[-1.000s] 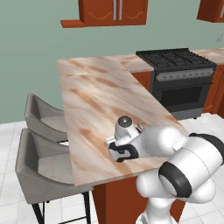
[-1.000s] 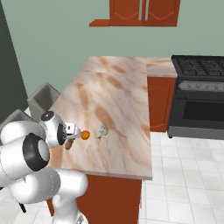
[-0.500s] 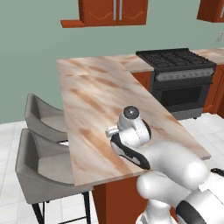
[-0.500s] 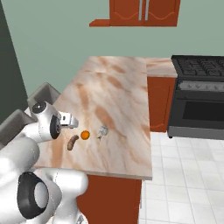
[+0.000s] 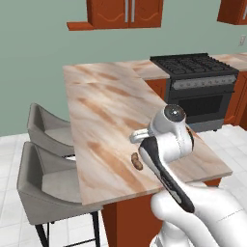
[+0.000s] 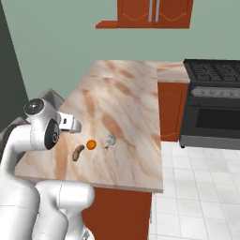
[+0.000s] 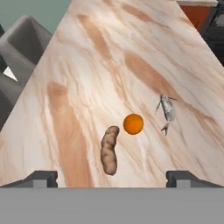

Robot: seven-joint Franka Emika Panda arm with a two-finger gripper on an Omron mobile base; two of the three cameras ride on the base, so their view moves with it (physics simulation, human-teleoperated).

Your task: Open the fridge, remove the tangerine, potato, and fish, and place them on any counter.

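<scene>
Three items lie close together near the front of the marbled counter (image 6: 126, 93) (image 5: 106, 111) (image 7: 109, 52). They are the brown potato (image 7: 109, 151) (image 6: 77, 152) (image 5: 137, 161), the orange tangerine (image 7: 133, 124) (image 6: 91, 144) and the silvery fish (image 7: 167, 111) (image 6: 110, 140). My gripper (image 7: 112, 178) hangs open above and just short of the potato, jaws spread wide with nothing between them. A tall dark body (image 6: 7, 70) at the left edge of the right base view may be the fridge; its doors are out of view.
Two grey stools (image 5: 48, 178) stand along the counter's left side. A black gas stove (image 5: 198, 72) (image 6: 215, 93) sits at the far right, with red-brown cabinets (image 5: 125, 12) on the wall above. White tiled floor (image 6: 197, 187) lies to the right.
The jaws have spread open and let go of the potato, which now rests on the counter beside the tangerine. The hand has drawn back and up from it.
</scene>
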